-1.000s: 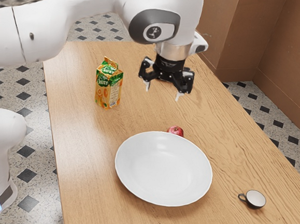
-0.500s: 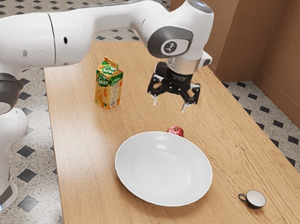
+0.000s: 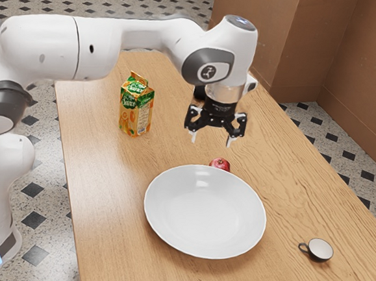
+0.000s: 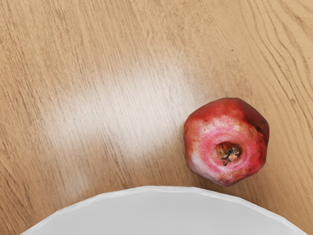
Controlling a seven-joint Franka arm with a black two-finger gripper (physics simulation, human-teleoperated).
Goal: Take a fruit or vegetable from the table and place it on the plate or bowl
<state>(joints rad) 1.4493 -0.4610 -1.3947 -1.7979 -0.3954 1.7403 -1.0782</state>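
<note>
Black two-finger gripper [image 3: 211,139] was observed with fingers spread apart. Small red pomegranate [image 3: 220,164] [image 4: 226,141] was noted on the wooden table [image 3: 100,186] below it (just beside the round white plate [image 3: 165,227] [image 4: 161,213]).

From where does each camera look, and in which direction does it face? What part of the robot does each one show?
Exterior view: stands beside the arm, higher than the wooden table, looking down across it; it shows the white arm and its open black tool hanging roughly above the small red pomegranate.
Wrist view: sits on the hand, facing straight down at the table, with the pomegranate beside the large white round plate.
Shared: both views hold the pomegranate, the plate's rim and the table.
</note>
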